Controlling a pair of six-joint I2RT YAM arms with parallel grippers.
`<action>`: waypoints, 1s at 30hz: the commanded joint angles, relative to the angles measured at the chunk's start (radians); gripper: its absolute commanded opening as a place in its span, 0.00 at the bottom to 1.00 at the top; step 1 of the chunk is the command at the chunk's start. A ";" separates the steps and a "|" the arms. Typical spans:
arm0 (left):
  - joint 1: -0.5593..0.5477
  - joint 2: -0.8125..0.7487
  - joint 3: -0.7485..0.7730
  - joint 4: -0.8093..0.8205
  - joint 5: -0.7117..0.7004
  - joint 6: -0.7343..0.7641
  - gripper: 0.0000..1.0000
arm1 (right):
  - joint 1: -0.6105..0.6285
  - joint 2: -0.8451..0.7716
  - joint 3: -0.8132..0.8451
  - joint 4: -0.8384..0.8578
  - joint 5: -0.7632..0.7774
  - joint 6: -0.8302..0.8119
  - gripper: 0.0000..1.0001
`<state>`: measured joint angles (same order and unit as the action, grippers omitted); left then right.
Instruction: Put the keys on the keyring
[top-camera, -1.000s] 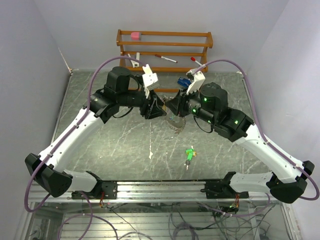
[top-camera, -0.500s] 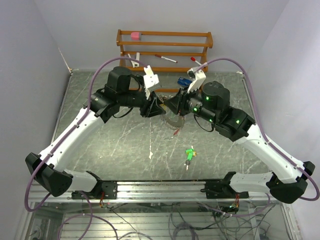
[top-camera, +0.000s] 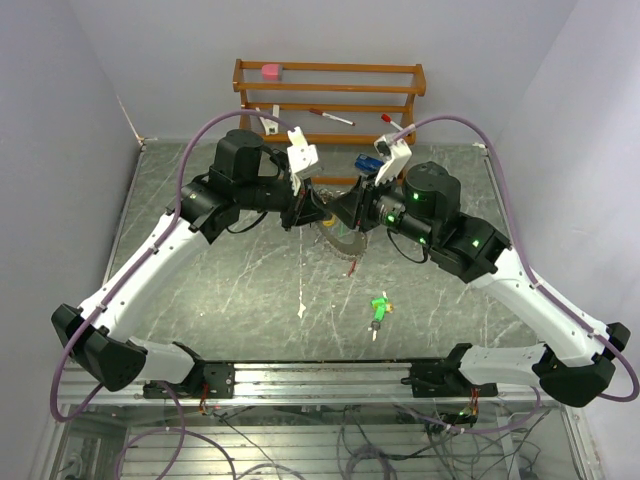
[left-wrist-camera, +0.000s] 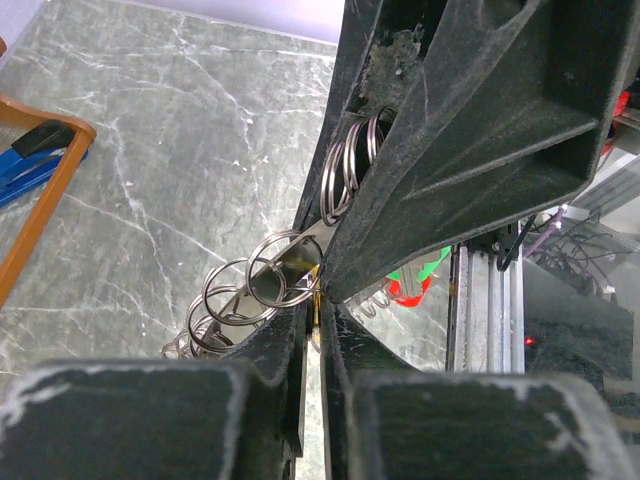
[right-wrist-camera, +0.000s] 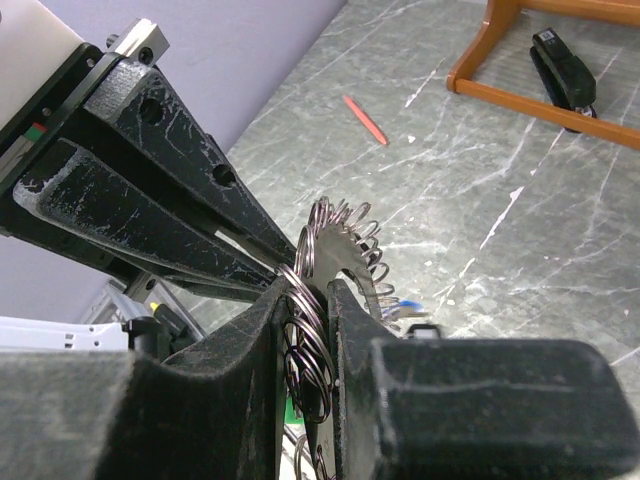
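The keyring (top-camera: 345, 243), a pale flat ring edged with many small split rings, hangs above the table between both grippers. My right gripper (top-camera: 347, 213) is shut on its upper part, and the plate and wire rings sit pinched between the jaws (right-wrist-camera: 322, 295). My left gripper (top-camera: 318, 213) comes in from the left with its jaws almost together on a yellow-headed key beside the keyring (left-wrist-camera: 318, 305). A red-headed key (top-camera: 351, 268) dangles from the ring's lower edge. A loose green-headed key (top-camera: 379, 310) lies on the table nearer the arm bases.
A wooden rack (top-camera: 330, 90) stands at the back with red-capped pens (top-camera: 330, 117) and a pink block (top-camera: 270, 71). A blue and black stapler (top-camera: 368, 163) lies by its foot. A red pen (right-wrist-camera: 365, 118) and a white scrap (top-camera: 301, 310) lie on the marble tabletop.
The left gripper's jaws have closed at the keyring's edge. The keyring has lifted slightly and tilted, and the red key now hangs clear below it. The right gripper kept its grip.
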<state>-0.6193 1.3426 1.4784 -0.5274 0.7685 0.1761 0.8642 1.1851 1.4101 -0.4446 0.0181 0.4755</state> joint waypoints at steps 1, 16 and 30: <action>-0.006 -0.003 0.037 0.009 0.008 0.018 0.08 | 0.004 -0.034 0.029 0.054 -0.002 0.007 0.00; -0.006 -0.046 0.064 -0.200 0.099 0.142 0.07 | -0.013 -0.073 -0.034 0.000 0.109 -0.030 0.00; -0.006 0.022 0.163 -0.449 0.125 0.258 0.07 | -0.016 -0.131 -0.252 0.096 0.110 -0.050 0.05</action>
<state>-0.6201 1.3670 1.6093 -0.8459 0.8429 0.3996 0.8680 1.0843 1.2037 -0.4072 0.0429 0.4473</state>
